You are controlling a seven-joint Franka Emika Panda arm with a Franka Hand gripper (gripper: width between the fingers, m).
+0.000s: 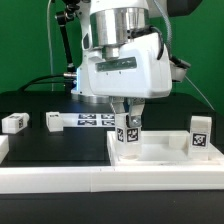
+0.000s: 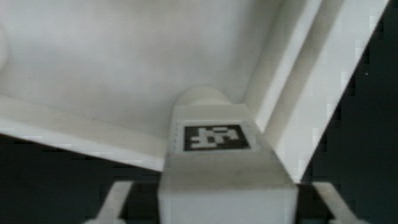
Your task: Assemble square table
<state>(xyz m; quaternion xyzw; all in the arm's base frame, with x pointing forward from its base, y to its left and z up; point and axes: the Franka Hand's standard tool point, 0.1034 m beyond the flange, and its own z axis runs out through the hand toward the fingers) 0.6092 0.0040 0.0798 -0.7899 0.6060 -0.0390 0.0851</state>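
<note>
Leg (image 1: 200, 135) x4, tabletop (image 1: 165, 156) x1, marker board (image 1: 95, 120) x1

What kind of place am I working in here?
Probably a robotics lab bench: a green backdrop, a black table, and tagged white legs lying near a fixed marker board.

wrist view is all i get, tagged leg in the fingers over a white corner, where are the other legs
observer: one, the upright leg, stands at the near side of the tabletop, on the exterior view's right of the held leg.
operator: and the other two
observer: both are off the tabletop, on the black table at the exterior view's left: the far-left leg and the second leg beside it.
</note>
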